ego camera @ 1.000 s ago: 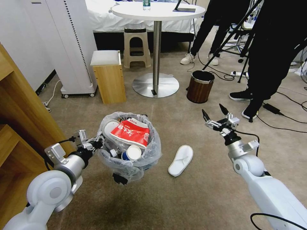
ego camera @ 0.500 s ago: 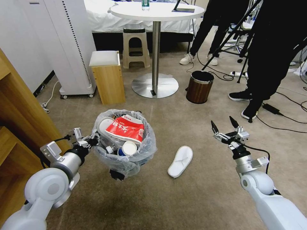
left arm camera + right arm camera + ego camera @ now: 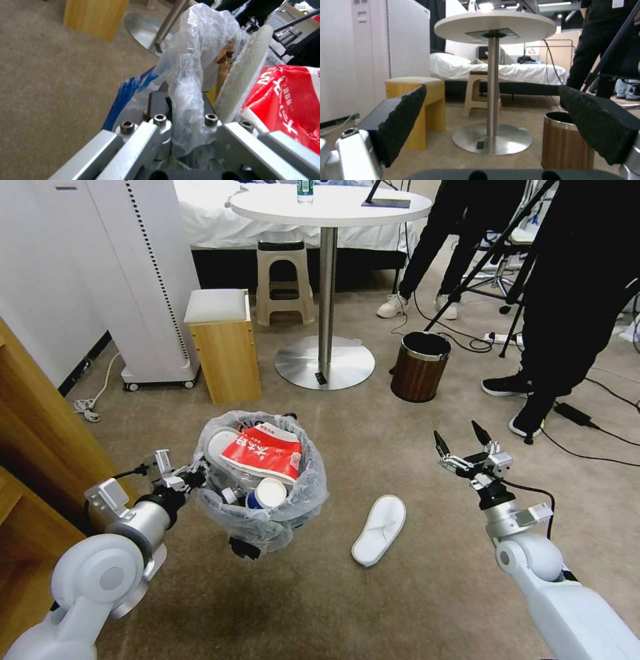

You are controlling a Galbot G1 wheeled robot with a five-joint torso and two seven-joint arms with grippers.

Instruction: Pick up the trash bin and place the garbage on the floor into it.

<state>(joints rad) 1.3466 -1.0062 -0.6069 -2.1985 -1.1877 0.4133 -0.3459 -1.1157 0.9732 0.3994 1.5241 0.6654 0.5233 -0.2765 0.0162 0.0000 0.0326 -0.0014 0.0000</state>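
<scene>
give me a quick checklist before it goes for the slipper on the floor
1. Left gripper clamped on the bin rim: ok; the bag is pinched between its fingers in the left wrist view.
2. Bin off the carpet and upright: ok.
3. Right gripper open and empty: ok; the jaws stand wide apart.
4. Slipper free to grasp: ok; it lies alone on the carpet between bin and right arm.
5. Room left in the bin: cannot tell; a red wrapper, a cup and another slipper reach the rim.
6. Right gripper over the slipper: not ok; it points past it towards the wooden bin.
</scene>
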